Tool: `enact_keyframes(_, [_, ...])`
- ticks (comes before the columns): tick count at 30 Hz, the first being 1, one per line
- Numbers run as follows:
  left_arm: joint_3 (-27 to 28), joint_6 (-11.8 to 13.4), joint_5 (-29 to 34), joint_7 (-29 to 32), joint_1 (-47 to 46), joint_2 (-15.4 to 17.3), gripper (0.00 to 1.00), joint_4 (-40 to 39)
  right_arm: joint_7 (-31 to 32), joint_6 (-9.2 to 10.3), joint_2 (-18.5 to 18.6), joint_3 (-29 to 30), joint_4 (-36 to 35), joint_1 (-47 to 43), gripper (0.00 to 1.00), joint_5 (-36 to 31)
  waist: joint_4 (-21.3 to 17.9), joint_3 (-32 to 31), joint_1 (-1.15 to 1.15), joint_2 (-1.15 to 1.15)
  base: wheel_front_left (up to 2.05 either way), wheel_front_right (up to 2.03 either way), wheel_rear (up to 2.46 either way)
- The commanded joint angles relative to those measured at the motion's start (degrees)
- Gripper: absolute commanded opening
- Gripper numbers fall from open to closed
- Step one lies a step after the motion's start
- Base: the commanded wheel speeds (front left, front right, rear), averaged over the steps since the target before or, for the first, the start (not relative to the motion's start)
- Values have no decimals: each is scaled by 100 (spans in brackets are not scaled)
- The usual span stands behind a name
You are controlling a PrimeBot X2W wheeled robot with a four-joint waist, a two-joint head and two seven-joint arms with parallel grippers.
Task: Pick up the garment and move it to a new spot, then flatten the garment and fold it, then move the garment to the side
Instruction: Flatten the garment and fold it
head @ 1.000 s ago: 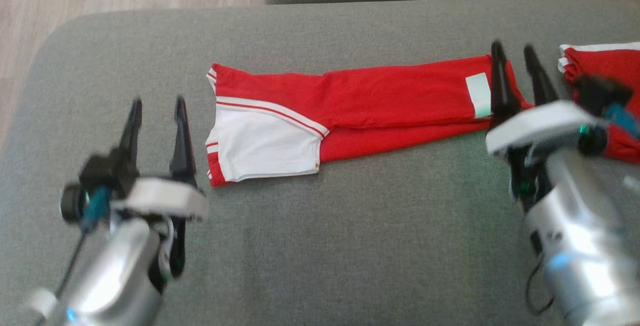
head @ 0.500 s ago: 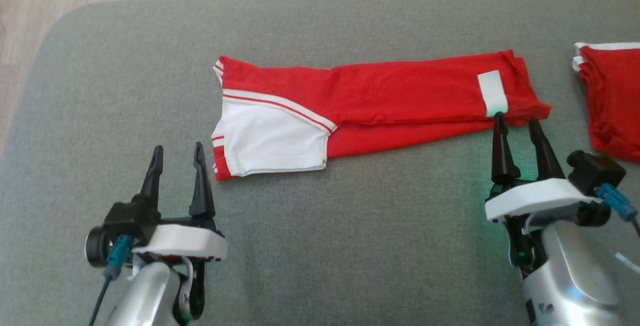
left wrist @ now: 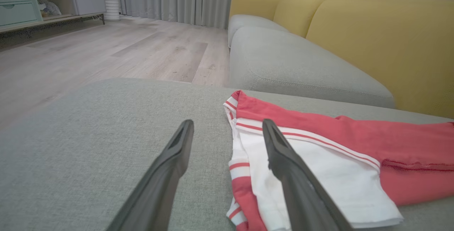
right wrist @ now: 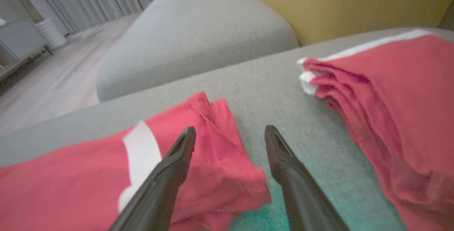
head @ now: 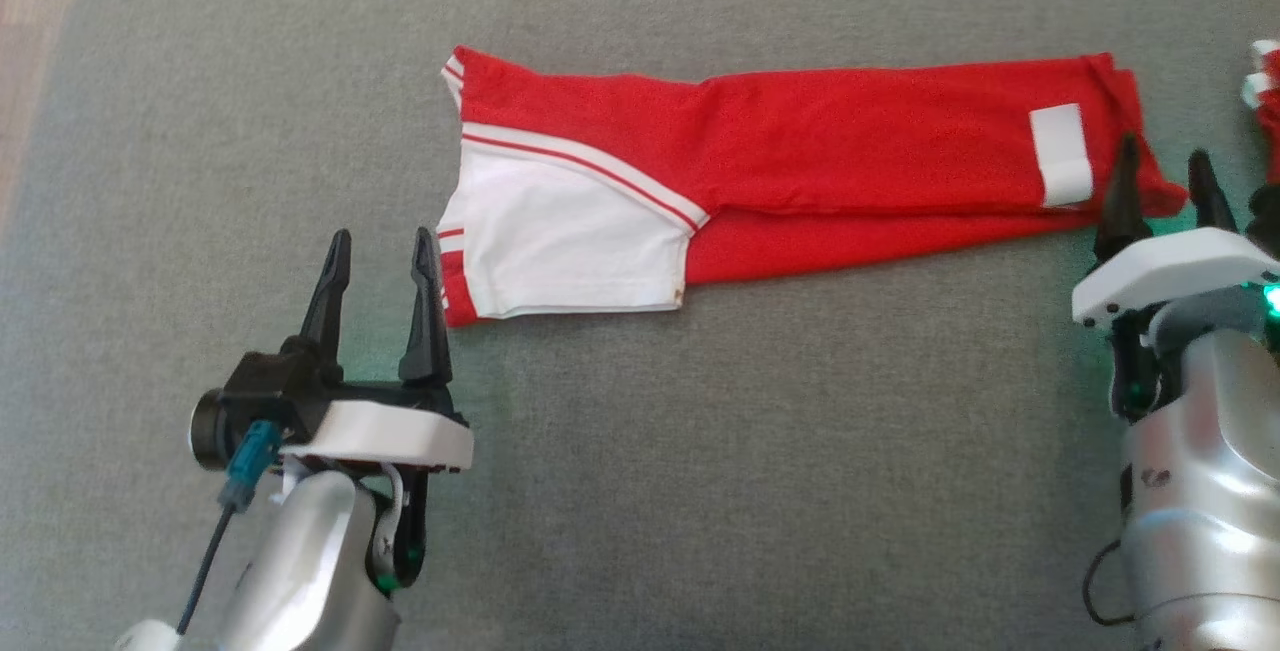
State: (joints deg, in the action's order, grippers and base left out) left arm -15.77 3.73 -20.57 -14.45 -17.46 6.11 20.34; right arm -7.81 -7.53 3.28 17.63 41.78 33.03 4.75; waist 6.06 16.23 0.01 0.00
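Observation:
A red garment [head: 860, 146] with a white sleeve panel lies folded into a long band across the grey sofa seat [head: 700, 451]. It shows as red and white cloth [left wrist: 319, 153] in the left wrist view and as red cloth with a white label [right wrist: 198, 167] in the right wrist view. My left gripper [head: 383, 243] stands open just left of the garment's white near corner, nothing between its fingers. My right gripper [head: 1166, 166] is open at the garment's right end, its left finger over the red corner, holding nothing.
A second folded red garment [right wrist: 397, 110] with white trim lies to the right, close to my right gripper. Yellow sofa backrests [left wrist: 383, 46] rise behind the seat. Another grey cushion [left wrist: 298, 67] sits beyond, and wooden floor [left wrist: 106, 53] lies to the left.
The head camera has tilted down and shifted, so the whole picture moved. Both grippers drew back from high over the seat to the garment's two near ends. They stayed open.

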Motion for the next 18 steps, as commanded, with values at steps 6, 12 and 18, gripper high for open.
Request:
enact_keyframes(6, [392,-152,189,-54,-242,-69,100,-31,263,4,-40,571,783,374,100,-724,136,152,-1,0,0,0,0])
enact_keyframes(12, [602,-248,336,-54,-263,-150,100,41,58,4,-40,443,1660,711,0,-840,55,137,-1,0,0,0,0])
enact_keyframes(18, [733,-317,438,-54,-249,-196,100,89,-250,4,12,842,1497,798,0,-1127,-90,-12,-1,0,0,0,0])
